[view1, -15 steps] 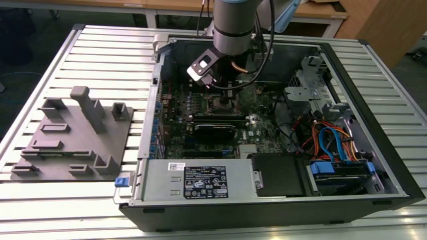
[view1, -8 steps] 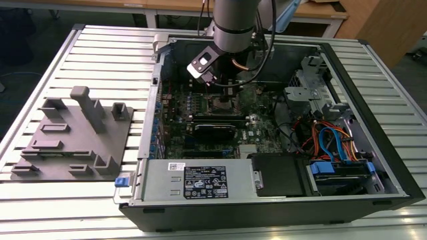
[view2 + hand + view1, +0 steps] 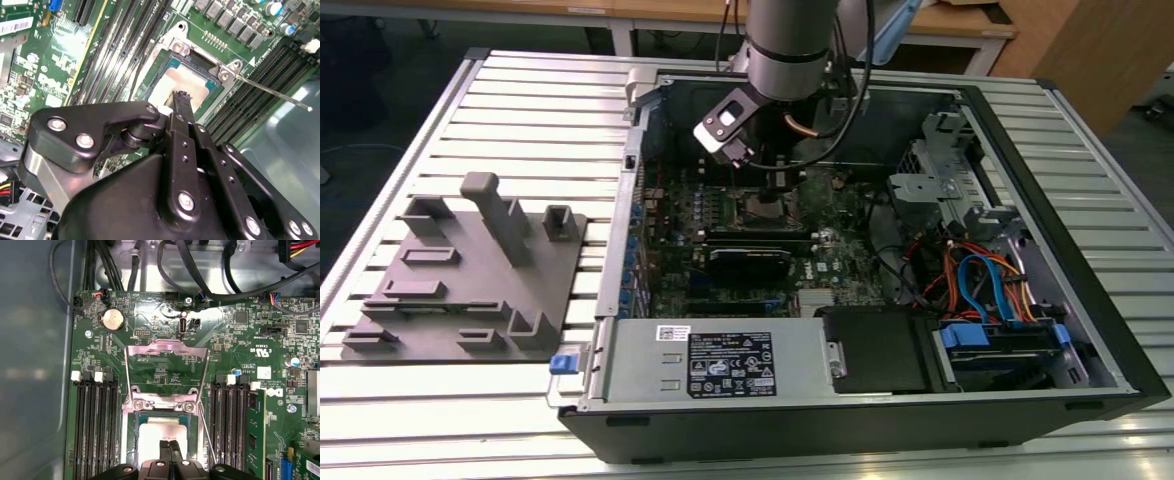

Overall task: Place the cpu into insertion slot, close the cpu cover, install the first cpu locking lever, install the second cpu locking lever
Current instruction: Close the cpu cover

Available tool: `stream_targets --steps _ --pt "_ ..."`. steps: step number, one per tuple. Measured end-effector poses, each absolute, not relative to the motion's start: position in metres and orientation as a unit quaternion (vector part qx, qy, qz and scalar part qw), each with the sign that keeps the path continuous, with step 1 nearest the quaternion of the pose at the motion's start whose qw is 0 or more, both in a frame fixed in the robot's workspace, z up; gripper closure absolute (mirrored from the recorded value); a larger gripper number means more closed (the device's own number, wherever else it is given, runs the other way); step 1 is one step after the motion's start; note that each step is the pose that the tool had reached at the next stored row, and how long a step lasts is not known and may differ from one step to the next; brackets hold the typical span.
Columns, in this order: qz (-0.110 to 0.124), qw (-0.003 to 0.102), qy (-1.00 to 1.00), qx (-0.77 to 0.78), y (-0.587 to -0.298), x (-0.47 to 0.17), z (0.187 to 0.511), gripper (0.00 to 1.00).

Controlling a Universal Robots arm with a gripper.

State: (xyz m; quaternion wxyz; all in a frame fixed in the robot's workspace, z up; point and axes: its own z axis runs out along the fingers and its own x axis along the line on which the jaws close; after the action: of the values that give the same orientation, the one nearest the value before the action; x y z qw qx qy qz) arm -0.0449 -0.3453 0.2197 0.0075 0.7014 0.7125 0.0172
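The cpu (image 3: 159, 436), a square chip with a pale metal top, lies flat in the insertion slot (image 3: 176, 46) on the green motherboard. The cpu cover (image 3: 167, 346), a thin silver frame, stands swung open on its hinge, away from the slot. In the first wrist view my gripper (image 3: 169, 446) is shut, its two black fingertips pressed together right over the chip's top. The same fingertip (image 3: 182, 97) shows in the second wrist view against the cpu (image 3: 186, 80). A thin locking lever (image 3: 270, 91) sticks out loose beside the slot. In the exterior view the gripper (image 3: 778, 188) hangs inside the open computer case.
Black memory slots (image 3: 95, 425) flank the socket, with one memory stick (image 3: 255, 425) seated. Case walls, a drive cage and coloured cables (image 3: 977, 285) crowd the exterior view's right. A grey fixture plate (image 3: 467, 270) lies on the table at the left.
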Motion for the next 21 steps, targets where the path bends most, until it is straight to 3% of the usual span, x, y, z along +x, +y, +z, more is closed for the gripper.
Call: stream_targets --steps 21 --pt "0.016 0.007 0.712 0.701 -0.345 -0.033 0.223 0.9"
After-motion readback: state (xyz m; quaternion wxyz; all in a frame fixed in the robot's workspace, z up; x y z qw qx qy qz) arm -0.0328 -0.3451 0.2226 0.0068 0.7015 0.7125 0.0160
